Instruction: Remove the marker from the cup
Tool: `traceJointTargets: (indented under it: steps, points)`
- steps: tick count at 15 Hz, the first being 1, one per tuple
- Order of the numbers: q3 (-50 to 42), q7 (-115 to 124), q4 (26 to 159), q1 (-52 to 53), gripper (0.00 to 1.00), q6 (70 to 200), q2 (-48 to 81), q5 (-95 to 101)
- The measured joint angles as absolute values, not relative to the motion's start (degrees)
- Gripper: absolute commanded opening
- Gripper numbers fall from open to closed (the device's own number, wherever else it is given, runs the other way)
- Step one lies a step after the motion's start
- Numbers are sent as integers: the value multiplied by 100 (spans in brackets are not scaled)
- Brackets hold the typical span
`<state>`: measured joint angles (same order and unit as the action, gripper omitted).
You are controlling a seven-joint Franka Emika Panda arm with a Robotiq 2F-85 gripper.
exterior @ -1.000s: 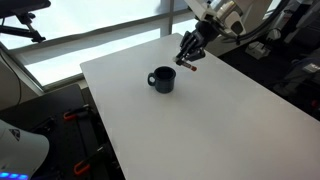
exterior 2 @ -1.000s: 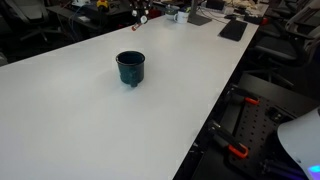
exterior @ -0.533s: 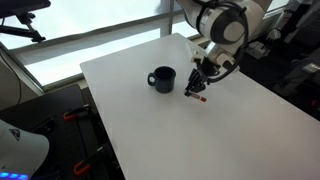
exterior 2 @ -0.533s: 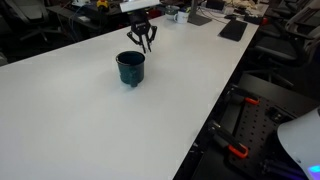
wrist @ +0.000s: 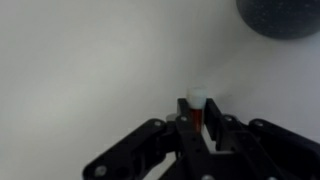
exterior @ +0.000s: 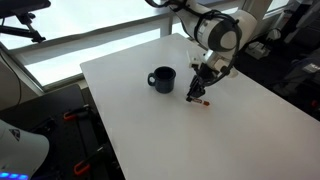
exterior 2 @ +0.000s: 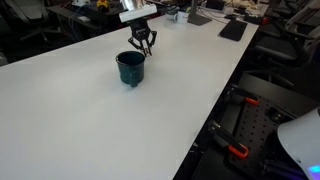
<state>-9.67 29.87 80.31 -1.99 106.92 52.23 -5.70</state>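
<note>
Marker (wrist: 198, 118) is already out of the mug (exterior: 162, 79), with the gripper (exterior: 196, 96) pinching it low over the table (exterior: 250, 120). Only letting go is left, I'd say.

**Marker stands clear of the cup, nearly level with the desk**

The reddish marker (wrist: 198, 121) is held nearly flat between the fingers of the hand (wrist: 198, 112), its pale tip pointing out over the white desk (exterior: 150, 130); whether the tip touches cannot be told. In an exterior view its red end (exterior: 201, 102) shows near the cup (exterior: 162, 79), apart from it. The dark, round cup stands upright on the desk, its handle facing away from the marker.
</note>
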Motion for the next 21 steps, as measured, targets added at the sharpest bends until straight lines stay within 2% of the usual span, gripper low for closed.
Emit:
traceJointTargets:
  steps: [2, 3, 5, 7, 10, 11, 12, 13, 21]
  points:
    - [-966, 2987, 8027, -201, 51, 10692, 5227, -570]
    - [-966, 2987, 8027, -204, 14, 10695, 5238, -570]
    - [-971, 2991, 8027, -210, 13, 10726, 5269, -570]
    - [-991, 3070, 8027, -209, 0, 10800, 5304, -569]
    - [-1029, 3201, 8021, -199, 0, 10877, 5308, -565]
    - [-1032, 3223, 8021, -199, 26, 10911, 5315, -563]
    - [-1033, 3263, 8022, -199, 27, 10948, 5328, -563]
    - [-1033, 3305, 8023, -199, 32, 10974, 5342, -559]
    - [-1052, 3360, 8023, -196, 93, 10991, 5398, -515]
